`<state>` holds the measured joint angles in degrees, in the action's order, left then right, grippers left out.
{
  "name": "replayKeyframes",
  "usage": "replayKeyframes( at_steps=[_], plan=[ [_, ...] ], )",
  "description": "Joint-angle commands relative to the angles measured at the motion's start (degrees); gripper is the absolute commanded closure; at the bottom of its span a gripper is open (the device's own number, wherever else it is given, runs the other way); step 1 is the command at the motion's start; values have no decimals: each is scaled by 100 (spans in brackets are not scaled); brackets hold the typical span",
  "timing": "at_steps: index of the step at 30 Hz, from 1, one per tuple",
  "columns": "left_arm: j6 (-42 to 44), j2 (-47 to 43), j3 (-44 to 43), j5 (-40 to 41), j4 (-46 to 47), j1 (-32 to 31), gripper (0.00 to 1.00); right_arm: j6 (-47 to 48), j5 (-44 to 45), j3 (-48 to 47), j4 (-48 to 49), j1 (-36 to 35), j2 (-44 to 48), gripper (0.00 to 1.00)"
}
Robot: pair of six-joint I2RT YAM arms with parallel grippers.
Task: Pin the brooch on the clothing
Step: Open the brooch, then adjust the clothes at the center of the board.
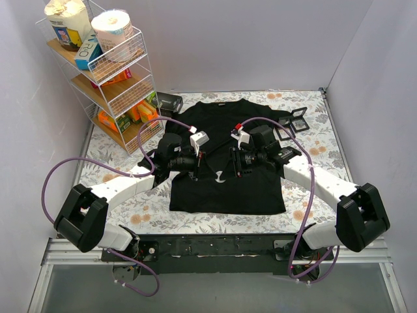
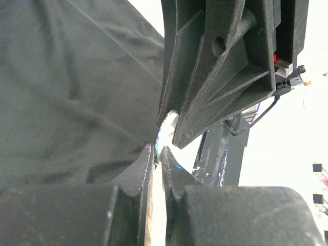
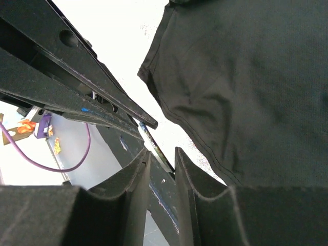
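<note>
Left arm (image 1: 124, 186) and right arm (image 1: 306, 173) alike: white links (image 1: 332, 188), blocky black joint housings (image 1: 81, 216), looping purple cables (image 1: 47, 182), white wrist cameras (image 1: 199, 138) with red marks, black ribbed jaws.

pale walls (image 1: 260, 45) enclose a floral-covered table (image 1: 319, 130), a wire shelf rack (image 1: 111, 78) in its far-left corner.

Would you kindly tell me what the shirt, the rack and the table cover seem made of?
Shirt: matte black knit, likely cotton; it creases softly. Rack: white coated wire, wood-look shelves. Table cover: floral print, cloth or vinyl, unclear.
</note>
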<state>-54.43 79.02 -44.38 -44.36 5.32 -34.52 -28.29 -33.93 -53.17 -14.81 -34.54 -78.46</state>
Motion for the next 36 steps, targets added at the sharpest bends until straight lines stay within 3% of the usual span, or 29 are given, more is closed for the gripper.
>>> replayKeyframes(
  at_steps=[1,15,22,27,32,36],
  plan=[
    [-85,-203,-211,-530,206,-63,100,-18,-139,-124,760,237,304,66],
    [-146,-273,-203,-346,180,-11,100,87,-466,87,1085,457,805,59],
    [-103,-396,-220,1164,-224,103,100,87,88,149,1138,457,928,59],
    [301,-493,-457,2824,-654,156,100,350,1414,-18,743,457,1086,59],
    [801,-257,-773,3372,-857,139,100,667,2609,-368,304,457,930,59],
    [1450,253,-1212,4258,-1103,-107,100,703,2874,-458,303,457,639,59]
  ],
)
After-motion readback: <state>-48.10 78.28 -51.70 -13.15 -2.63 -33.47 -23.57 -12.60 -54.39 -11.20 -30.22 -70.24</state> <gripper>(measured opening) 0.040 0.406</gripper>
